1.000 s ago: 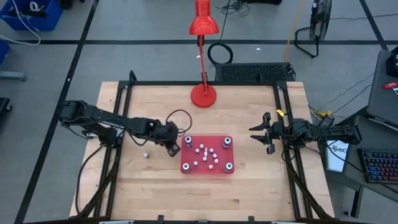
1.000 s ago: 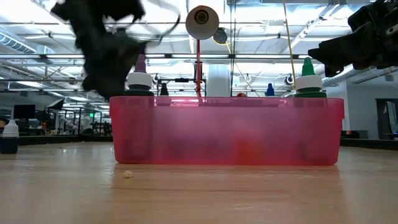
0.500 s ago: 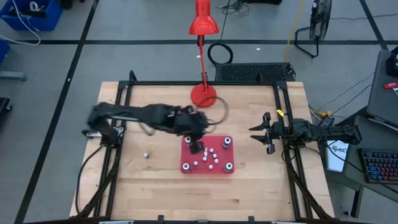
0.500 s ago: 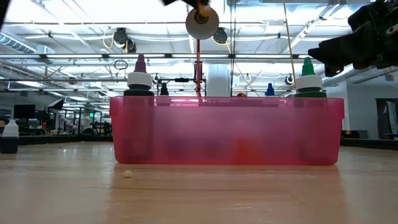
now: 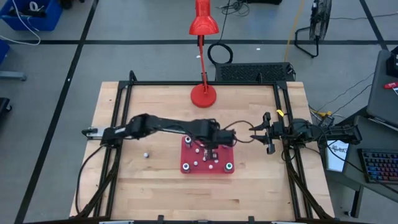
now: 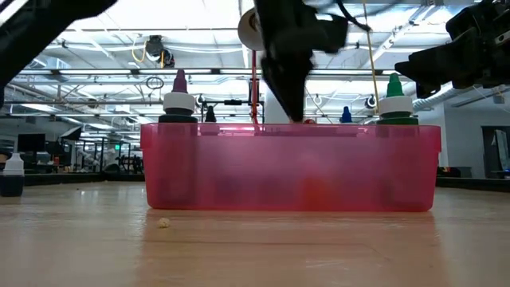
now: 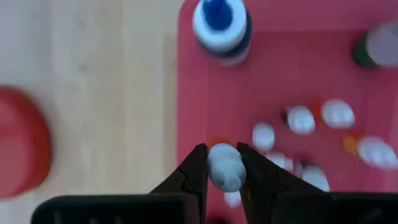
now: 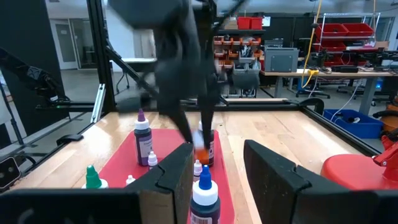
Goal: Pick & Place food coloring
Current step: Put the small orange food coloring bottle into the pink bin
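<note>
- The left gripper [image 7: 224, 167] is over the red tray [image 5: 184, 163], its two fingers pinched tight on one small white bottle [image 7: 225, 167] that it carries above the tray floor.
- Straight below and around that bottle, more of the small white bottles [image 7: 300, 119] stand loose in the middle of the tray, close to one another.
- At the tray's corners stand the bigger vials: a blue-topped vial [image 7: 220, 23] near the lamp side, a purple-topped vial [image 6: 178, 94] and a green-topped vial [image 6: 394, 97] poking above the tray wall from table level.
- One more little bottle [image 5: 146, 154] stands alone on the wooden table [image 5: 155, 186], off to the tray's left side, so to my eye the job is not finished.
- The right gripper [image 5: 256, 132] waits just beyond the tray's right edge, fingers part-way apart with nothing between them.
- The red desk lamp [image 5: 203, 74] stands at the far side, well clear.
- What worries me: the pinch looks to be on a round, slick little body, so it could twist out or drop crooked.
- If it comes down onto the crowded middle, it may knock its neighbours over like skittles.
- The left arm reaches far across, towards the right gripper; a swing that way could bump it.
</note>
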`<state>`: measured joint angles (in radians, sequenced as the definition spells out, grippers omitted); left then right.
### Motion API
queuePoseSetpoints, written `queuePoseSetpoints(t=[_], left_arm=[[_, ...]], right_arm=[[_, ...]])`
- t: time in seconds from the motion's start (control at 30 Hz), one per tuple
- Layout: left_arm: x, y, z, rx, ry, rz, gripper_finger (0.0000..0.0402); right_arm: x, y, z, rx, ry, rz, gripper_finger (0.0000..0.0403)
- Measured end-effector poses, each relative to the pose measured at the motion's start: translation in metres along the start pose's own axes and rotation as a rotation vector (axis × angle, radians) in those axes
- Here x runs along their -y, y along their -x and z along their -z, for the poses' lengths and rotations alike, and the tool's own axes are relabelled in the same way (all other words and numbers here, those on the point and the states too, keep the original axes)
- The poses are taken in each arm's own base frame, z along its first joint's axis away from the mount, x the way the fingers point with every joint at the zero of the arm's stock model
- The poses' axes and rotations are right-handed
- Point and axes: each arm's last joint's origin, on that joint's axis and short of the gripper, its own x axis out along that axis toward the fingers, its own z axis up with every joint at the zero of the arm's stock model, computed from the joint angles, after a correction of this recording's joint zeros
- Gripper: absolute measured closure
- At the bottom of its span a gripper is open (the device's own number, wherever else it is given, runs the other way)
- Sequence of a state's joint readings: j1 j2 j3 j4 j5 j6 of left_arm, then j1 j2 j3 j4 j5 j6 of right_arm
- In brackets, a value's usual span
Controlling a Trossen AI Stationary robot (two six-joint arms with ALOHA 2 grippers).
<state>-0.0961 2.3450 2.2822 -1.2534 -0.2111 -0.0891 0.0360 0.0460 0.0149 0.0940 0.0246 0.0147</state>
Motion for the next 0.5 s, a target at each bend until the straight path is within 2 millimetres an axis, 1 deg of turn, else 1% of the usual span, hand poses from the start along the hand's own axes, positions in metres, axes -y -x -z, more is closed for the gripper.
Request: queuePoseSetpoints(t=[0.1,0.27,0.5], left_arm=[[0.008,-0.021,-0.007,0.03,-0.021,0.008,0.0338],[0.019,-0.041,-0.013,0.059,-0.041,0.076,0.0338],[0.017,-0.065,-0.014,0.042,-0.021,0.105,0.0338]], right_arm=[[0.0,0.0,0.0,0.0,0.0,0.0,0.0273],[0.0,0.0,0.0,0.0,0.0,-0.001,0.0273],[0.0,0.0,0.0,0.0,0.0,0.0,0.0273]])
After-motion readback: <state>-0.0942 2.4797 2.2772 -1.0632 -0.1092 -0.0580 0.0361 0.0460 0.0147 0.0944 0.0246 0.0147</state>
